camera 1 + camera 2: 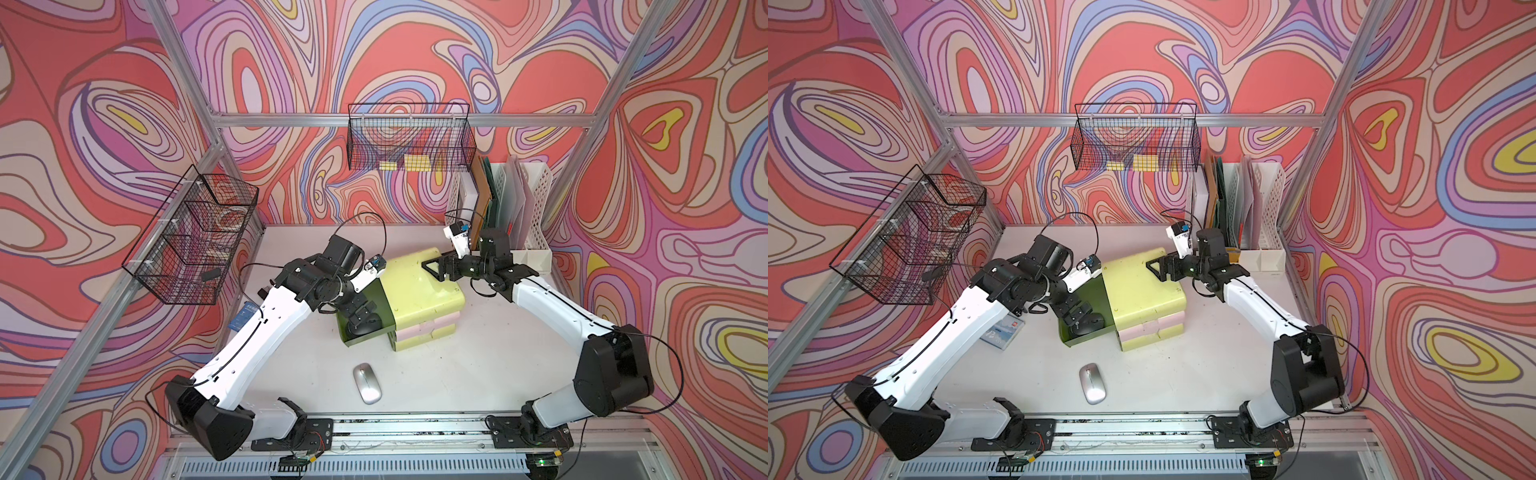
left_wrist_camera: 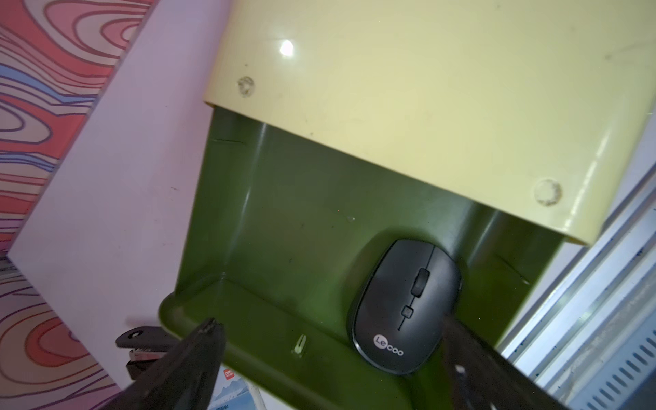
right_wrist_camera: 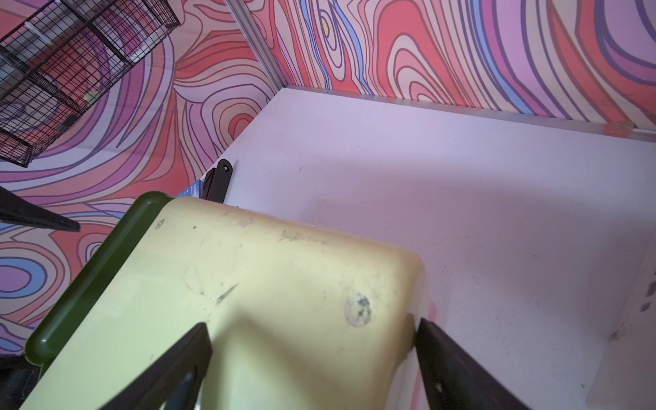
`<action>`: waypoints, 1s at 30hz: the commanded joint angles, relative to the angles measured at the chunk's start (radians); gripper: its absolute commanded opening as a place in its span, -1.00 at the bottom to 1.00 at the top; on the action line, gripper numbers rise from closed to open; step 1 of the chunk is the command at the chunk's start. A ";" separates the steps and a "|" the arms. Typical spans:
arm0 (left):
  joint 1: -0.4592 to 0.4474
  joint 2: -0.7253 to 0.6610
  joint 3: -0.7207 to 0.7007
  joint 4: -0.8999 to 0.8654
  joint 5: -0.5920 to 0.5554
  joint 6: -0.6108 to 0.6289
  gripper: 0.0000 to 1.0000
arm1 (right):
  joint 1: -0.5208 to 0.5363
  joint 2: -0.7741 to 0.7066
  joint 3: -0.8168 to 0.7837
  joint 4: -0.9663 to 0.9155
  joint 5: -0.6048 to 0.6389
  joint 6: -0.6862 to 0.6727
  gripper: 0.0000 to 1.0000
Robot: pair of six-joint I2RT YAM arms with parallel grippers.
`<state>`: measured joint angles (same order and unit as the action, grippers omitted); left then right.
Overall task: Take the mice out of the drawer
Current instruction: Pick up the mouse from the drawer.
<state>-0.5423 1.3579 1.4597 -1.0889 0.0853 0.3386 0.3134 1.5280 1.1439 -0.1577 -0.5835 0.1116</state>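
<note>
Left claw (image 2: 330, 319) over drawer (image 2: 266, 213) (black mouse (image 2: 404, 309) inside)

Left arm (image 1: 257, 336), right arm (image 1: 552, 309): white link shells, black joint housings, thin black looping cables.

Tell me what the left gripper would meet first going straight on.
Probably the black mouse in the green drawer; the open left gripper points down at it. Depth is unclear, so the drawer floor might come first.

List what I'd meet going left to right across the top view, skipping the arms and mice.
side wire basket → blue box → open green drawer → yellow cabinet → white file rack
</note>
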 commanded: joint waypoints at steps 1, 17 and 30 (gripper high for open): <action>0.015 0.050 -0.005 -0.055 0.109 0.048 0.98 | 0.023 0.033 -0.032 -0.165 0.008 -0.041 0.87; 0.014 -0.040 -0.167 0.004 0.057 -0.043 0.96 | 0.023 0.041 -0.038 -0.157 0.010 -0.046 0.87; 0.014 0.125 -0.128 0.000 0.038 -0.031 0.90 | 0.023 0.031 -0.041 -0.163 0.028 -0.059 0.88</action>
<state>-0.5312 1.4345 1.3121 -1.0882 0.1699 0.3061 0.3157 1.5284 1.1458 -0.1642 -0.5842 0.0963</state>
